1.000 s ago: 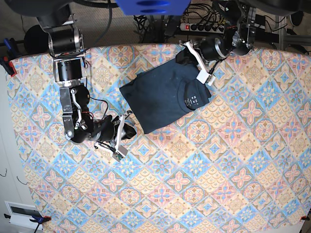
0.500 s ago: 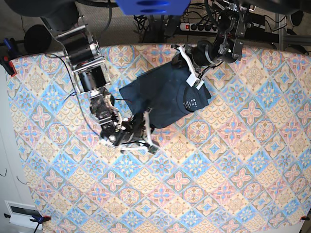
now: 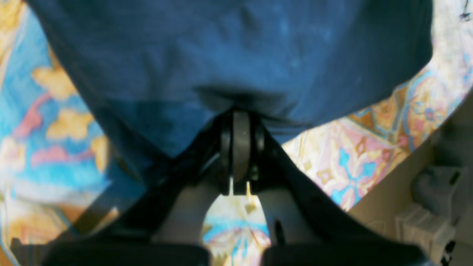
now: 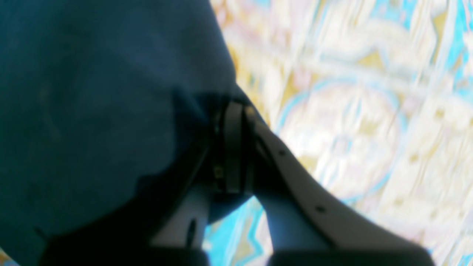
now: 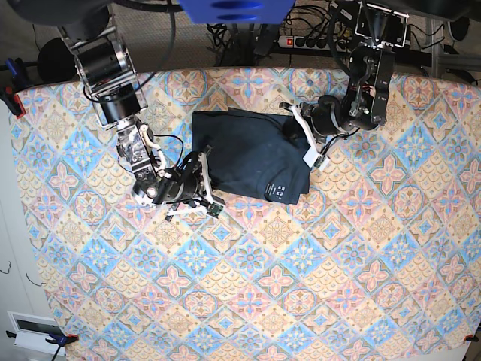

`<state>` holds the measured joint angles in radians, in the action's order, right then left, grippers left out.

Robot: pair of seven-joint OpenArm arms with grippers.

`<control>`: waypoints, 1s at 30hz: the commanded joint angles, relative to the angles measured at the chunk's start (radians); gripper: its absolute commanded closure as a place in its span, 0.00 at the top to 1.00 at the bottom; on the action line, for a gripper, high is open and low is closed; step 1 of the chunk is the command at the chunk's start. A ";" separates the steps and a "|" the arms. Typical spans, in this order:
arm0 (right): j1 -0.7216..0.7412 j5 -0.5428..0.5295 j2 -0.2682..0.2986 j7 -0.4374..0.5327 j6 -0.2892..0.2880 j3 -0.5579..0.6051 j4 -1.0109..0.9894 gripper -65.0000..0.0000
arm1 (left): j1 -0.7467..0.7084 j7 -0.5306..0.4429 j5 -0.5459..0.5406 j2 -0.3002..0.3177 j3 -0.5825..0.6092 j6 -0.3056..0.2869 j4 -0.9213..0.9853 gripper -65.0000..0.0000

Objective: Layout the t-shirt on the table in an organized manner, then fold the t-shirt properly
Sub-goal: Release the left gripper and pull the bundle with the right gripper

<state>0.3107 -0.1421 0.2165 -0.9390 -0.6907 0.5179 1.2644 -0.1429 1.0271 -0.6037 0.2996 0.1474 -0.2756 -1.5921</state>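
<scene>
Toward the far side of the tabletop (image 5: 316, 301), the t-shirt (image 5: 252, 154) is lying as a compact folded block, so most folding is judged done and only squaring is being left. Its opposite edges are being pinched by the fully closed left claw (image 5: 310, 143) and right claw (image 5: 204, 180).

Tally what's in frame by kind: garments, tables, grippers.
Garments: 1, the t-shirt, folded, dark navy.
Tables: 1, the table, patterned cloth.
Grippers: 2, left gripper and right gripper, both shut on the t-shirt's edge.
Total: 4
</scene>
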 commanded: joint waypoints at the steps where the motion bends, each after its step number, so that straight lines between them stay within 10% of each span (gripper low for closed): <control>1: -0.028 0.049 0.021 -0.104 -0.007 0.003 0.016 0.01 | 0.032 -0.015 0.038 0.000 -0.002 0.022 0.019 0.00; 13: -0.267 0.046 0.179 -0.114 -0.007 0.000 0.317 0.01 | 0.246 -0.017 0.038 -0.155 -0.002 0.022 0.171 0.00; 30: -0.528 -0.023 0.192 -0.114 -0.007 -0.358 0.654 0.01 | 0.317 -0.184 0.020 -0.287 -0.022 0.023 0.316 0.00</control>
<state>-0.2302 -0.1658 0.4000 -1.0695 -0.6987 0.1680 1.9007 0.1509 0.8623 -0.5602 0.0143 0.1291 -0.2424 -1.2530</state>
